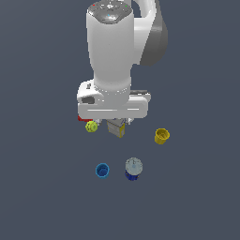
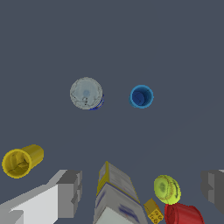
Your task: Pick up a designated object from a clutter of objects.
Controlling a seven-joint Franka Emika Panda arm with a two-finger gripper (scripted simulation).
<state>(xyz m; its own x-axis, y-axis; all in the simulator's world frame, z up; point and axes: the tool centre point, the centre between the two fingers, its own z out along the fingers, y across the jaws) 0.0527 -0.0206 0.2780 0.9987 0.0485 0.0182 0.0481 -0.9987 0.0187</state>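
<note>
Cup: the small bright-blue cup [image 1: 102, 170] stands up straight on the dark floor [image 1: 42, 187], its open mouth facing up, so its long way runs up and down.
Place: it sits in the open, near the bottom of the exterior view, well apart from the arm [image 1: 115, 51].
Neighbor: the dark-blue object with a grey round top [image 1: 133, 168] stands just beside the cup, on the exterior view's right, not touching it.
Yellow cup: the yellow cup [image 1: 161, 136] stands upright, farther off to the exterior view's right.
Under the arm: the grey-and-yellow box [image 1: 117, 128], the yellow-green ball [image 1: 92, 126], the red cup [image 2: 183, 214] and the tiny orange piece [image 2: 153, 211] crowd together there.
In the way: the floor right around the blue cup is bare apart from the grey-topped neighbor.
Hand: the gripper [image 2: 140, 192] hangs over the box with its fingers [image 2: 70, 192] spread wide, pinching nothing.
</note>
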